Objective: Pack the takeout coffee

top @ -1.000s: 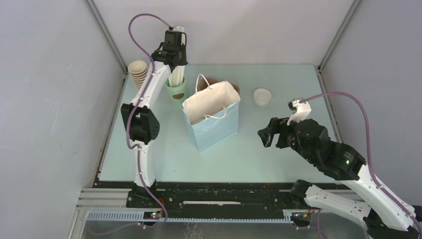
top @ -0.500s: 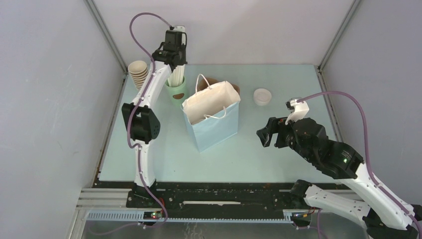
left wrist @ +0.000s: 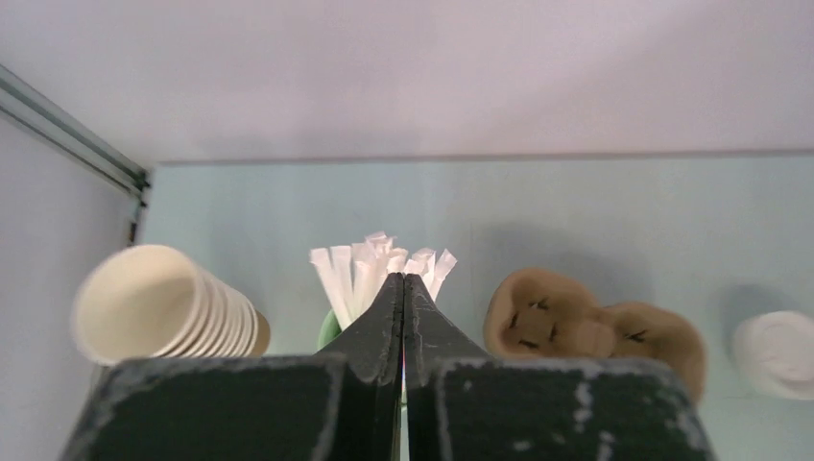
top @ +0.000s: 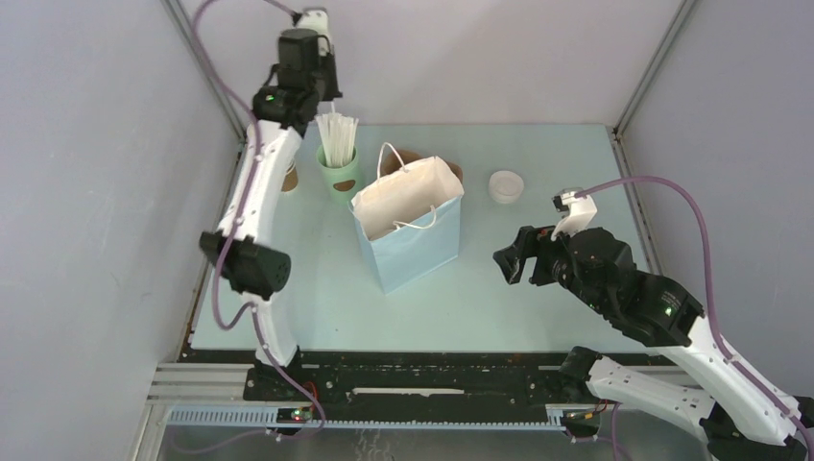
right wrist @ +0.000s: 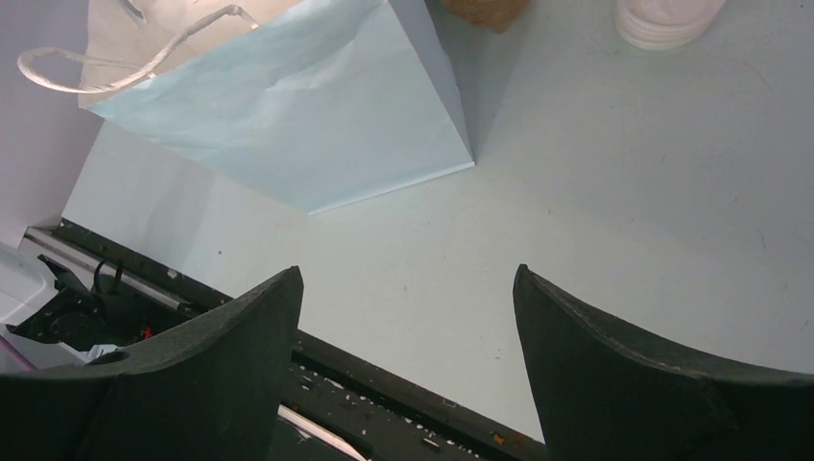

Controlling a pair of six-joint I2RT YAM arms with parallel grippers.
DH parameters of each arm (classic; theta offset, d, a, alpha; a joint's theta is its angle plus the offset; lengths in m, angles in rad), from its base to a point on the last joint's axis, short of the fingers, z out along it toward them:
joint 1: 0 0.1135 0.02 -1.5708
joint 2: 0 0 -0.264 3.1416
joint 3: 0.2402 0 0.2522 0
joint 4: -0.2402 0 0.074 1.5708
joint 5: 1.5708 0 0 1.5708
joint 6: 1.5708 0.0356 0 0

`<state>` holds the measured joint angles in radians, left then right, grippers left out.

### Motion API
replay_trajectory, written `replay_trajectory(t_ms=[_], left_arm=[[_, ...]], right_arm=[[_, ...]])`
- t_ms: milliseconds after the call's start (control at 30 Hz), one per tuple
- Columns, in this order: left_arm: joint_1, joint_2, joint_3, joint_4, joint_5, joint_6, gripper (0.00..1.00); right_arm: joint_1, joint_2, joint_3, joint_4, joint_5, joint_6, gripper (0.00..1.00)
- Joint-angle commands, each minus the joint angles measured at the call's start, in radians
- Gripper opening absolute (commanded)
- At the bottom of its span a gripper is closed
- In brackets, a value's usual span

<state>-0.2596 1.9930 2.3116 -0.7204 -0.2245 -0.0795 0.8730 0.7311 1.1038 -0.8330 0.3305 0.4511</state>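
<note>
Takeout coffee (top: 506, 186) stands on counter (top: 480, 307), well beyond right claw (top: 510, 262), released wide. Left claw (left wrist: 403, 280) clenched, farther away.

Bright, even light; soft shadows.

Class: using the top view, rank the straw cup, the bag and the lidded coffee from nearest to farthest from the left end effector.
1. The straw cup, far left, just beneath the left end effector.
2. The bag, mid-table.
3. The coffee, to the right, beyond the bag.
</note>
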Motion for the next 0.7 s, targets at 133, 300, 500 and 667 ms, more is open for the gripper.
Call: replay_trajectory(t_ms=[133, 300, 500, 667], left_arm=[[-0.006, -0.501, -0.104, 0.003, 0.203, -0.181, 0.0], [-0.006, -0.835, -0.482, 0.27, 0.525, -0.34, 0.0], [-0.037, -1.014, -0.822, 0.568, 0.595, -0.461, 0.0], [-0.125, -1.027, -0.902, 0.652, 0.469, -0.375, 0.0]], right_arm=[[-0.005, -0.037, 0.003, 0.028, -0.014, -0.024, 0.89], [-0.006, -0.059, 0.003, 0.031, -0.013, -0.046, 0.9], [-0.006, -0.076, 0.003, 0.039, -0.006, -0.069, 0.9], [-0.006, -0.096, 0.003, 0.031, -0.015, -0.051, 0.9]])
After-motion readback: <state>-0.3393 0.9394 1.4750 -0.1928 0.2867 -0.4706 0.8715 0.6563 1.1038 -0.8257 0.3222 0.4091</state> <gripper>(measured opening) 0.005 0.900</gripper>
